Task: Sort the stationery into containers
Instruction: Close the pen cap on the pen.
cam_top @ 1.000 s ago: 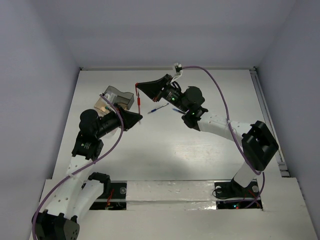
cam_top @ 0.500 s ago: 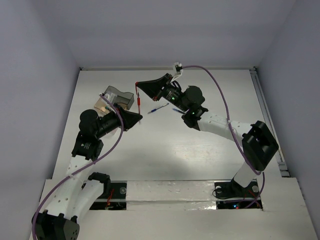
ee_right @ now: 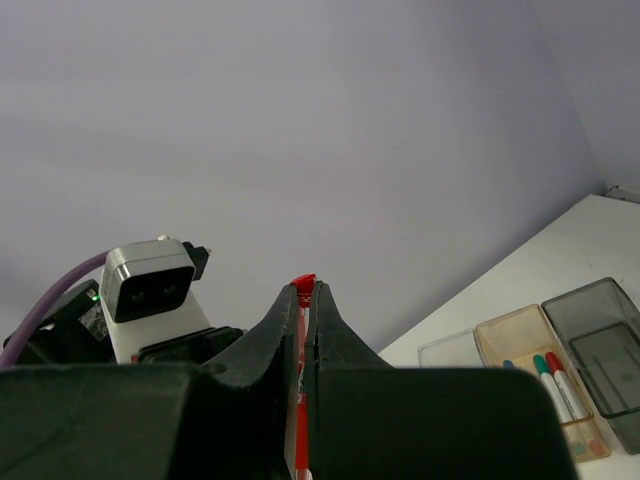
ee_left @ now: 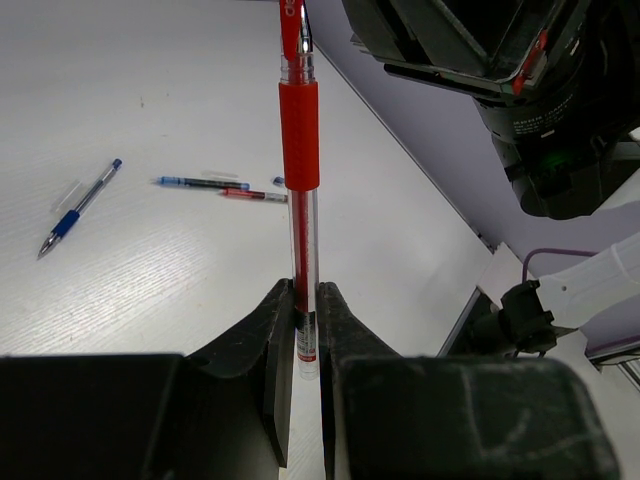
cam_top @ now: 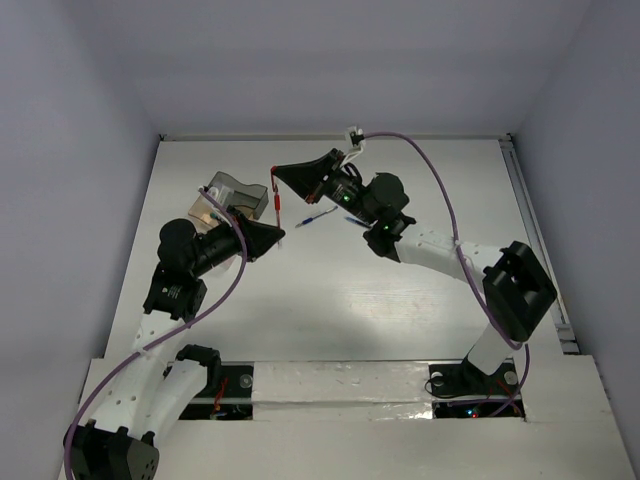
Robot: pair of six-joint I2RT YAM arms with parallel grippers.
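A red pen [cam_top: 275, 205] hangs in the air between both grippers. My left gripper [cam_top: 281, 238] is shut on its lower, clear end; in the left wrist view the red pen [ee_left: 299, 150] stands up from the left gripper [ee_left: 305, 292]. My right gripper [cam_top: 273, 172] is shut on its red top end, and the pen's red tip [ee_right: 303, 281] pokes out of the right gripper [ee_right: 305, 292]. The containers [cam_top: 232, 192] sit at the back left. In the right wrist view they are a smoky grey tray [ee_right: 598, 330], a tan tray [ee_right: 520, 340] holding markers [ee_right: 555, 385], and a clear tray [ee_right: 448, 348].
A blue pen [cam_top: 318, 216] lies on the table beside the right arm, also in the left wrist view [ee_left: 78, 207]. Two more thin pens [ee_left: 205, 183] lie end to end to the right of it. Purple cables [cam_top: 440, 190] loop over both arms. Walls enclose the table.
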